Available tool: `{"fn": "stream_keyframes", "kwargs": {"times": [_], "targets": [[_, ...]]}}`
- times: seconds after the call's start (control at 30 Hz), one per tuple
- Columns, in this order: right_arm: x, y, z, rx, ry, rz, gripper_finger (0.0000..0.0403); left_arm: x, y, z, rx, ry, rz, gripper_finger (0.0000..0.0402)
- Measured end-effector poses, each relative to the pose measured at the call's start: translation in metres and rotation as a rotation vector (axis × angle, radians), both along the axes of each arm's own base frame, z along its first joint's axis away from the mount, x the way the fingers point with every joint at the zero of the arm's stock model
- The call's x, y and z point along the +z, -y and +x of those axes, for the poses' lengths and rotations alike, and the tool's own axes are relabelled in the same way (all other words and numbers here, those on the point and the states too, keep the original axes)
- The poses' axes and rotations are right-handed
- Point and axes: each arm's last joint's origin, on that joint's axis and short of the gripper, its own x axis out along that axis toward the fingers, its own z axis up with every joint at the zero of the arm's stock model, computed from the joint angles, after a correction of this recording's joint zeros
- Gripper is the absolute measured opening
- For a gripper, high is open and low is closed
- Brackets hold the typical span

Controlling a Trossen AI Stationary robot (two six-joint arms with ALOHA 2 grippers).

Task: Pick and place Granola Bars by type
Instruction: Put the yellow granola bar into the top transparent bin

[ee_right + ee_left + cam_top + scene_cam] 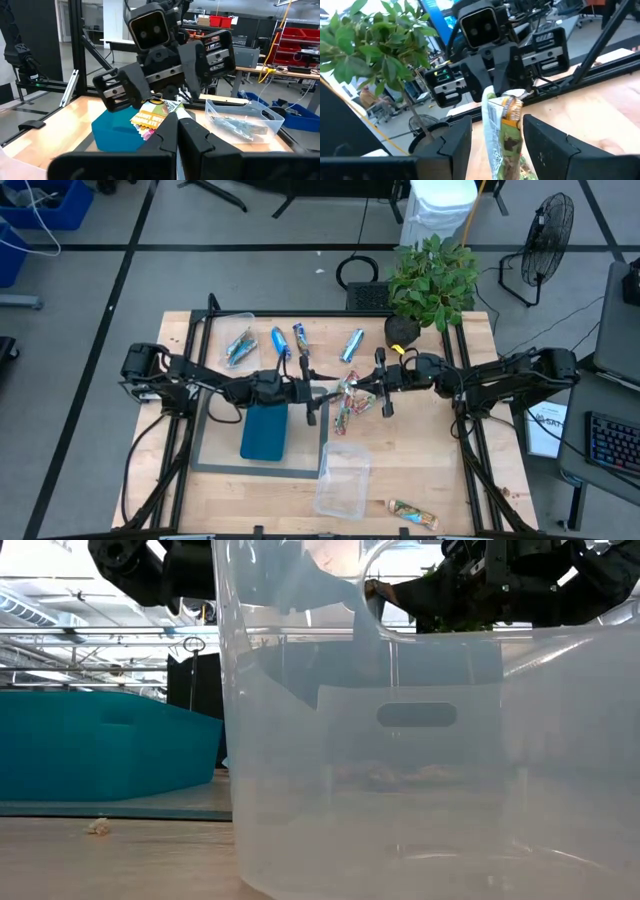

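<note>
clear tub [420,760]: fills the low view, nearest the lens, hides the handover
granola bar [504,131]: red-green wrapper, held mid-air above table centre, between both arms
right gripper [176,131]: clamped shut on bar's end
left gripper [492,137]: fingers [451,145] apart, flanking the bar, no firm grip visible
risk: right lets go before left closes, bar drops
risk: both pull, foil tears or slips

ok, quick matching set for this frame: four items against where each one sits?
1 teal rectangular plastic tray
2 red-green foil-wrapped bar between the arms
3 green potted plant
4 silver-blue wrapped bars

A in clear plastic tub, far left
B pinched in shut right claw
C far right corner of wooden table
D flat, left of centre

Pairs: 1-D, 2-B, 3-C, 4-A
</note>
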Motion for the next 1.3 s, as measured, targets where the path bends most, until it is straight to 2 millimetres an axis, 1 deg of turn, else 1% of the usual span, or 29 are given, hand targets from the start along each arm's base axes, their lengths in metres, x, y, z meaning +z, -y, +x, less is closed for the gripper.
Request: {"fn": "stream_keyframes", "kwargs": {"times": [0.13,0.3,0.87,0.97,1.07,1.17,1.3], "targets": [[0.0,0.0,0.0,0.0,0.002,-0.001,0.0,0.0,-0.004,0.0,0.007,0.006,-0.048,0.0183],[0.001,0.0,0.0,0.0,0.008,-0.002,0.0,0.0,-0.006,0.001,-0.046,0.009,-0.084,0.0186],[0.003,0.0,0.0,0.002,0.03,0.004,0.0,0.0,-0.006,0.001,-0.051,0.013,-0.116,0.0187],[0.003,0.0,0.0,0.003,0.031,0.004,0.0,0.0,-0.006,0.007,-0.052,0.016,-0.112,0.0187],[0.003,0.0,0.0,0.003,0.035,0.003,0.0,-0.001,-0.006,0.02,-0.049,0.02,-0.107,0.0186],[0.003,0.0,0.0,0.003,0.035,0.01,0.0,-0.005,-0.006,0.03,-0.024,-0.006,-0.06,0.0186],[0.003,-0.001,0.0,0.006,0.031,0.011,0.0,-0.005,-0.008,0.031,0.043,-0.029,-0.004,0.0186]]}}
